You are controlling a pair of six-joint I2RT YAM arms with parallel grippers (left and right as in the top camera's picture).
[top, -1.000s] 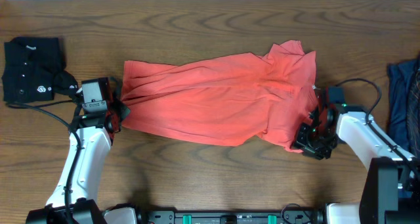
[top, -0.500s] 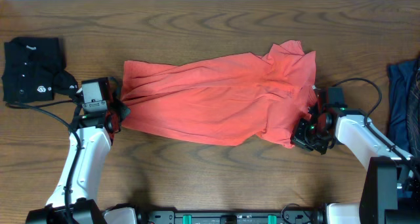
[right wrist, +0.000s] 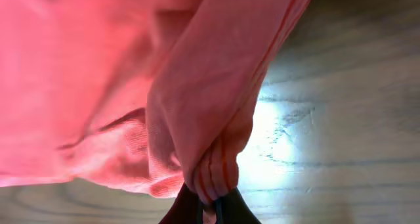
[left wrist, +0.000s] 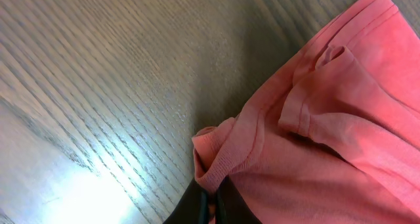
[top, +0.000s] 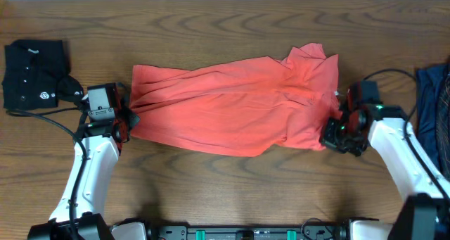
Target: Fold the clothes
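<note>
At the far left of the brown wood-grain table (top: pixel 211 22), a black buttoned shirt (top: pixel 31 74) lies in a compact, squarish heap, with a dark cable running just below it. Just right of that shirt sits the left gripper (top: pixel 127 121), its white arm reaching up from the table's near edge. Its jaws are pressed together on the left end of the coral-red T-shirt (top: pixel 232 110), and the left wrist view shows a ribbed, hemmed fold of the fabric pinched between the dark fingertips and lifted slightly off the wood. The T-shirt stretches lengthwise across the middle of the table as a long, creased band, wider and more rumpled toward its right end, where one corner pokes up toward the far edge. At that right end, the right gripper (top: pixel 330 132) is clamped on the cloth. The right wrist view shows a thick bunch of stitched hem squeezed between its closed fingertips, with bare wood beside it. Farther right, at the table's edge and apart from the T-shirt, a dark blue garment (top: pixel 432 106) lies partly out of view.
</note>
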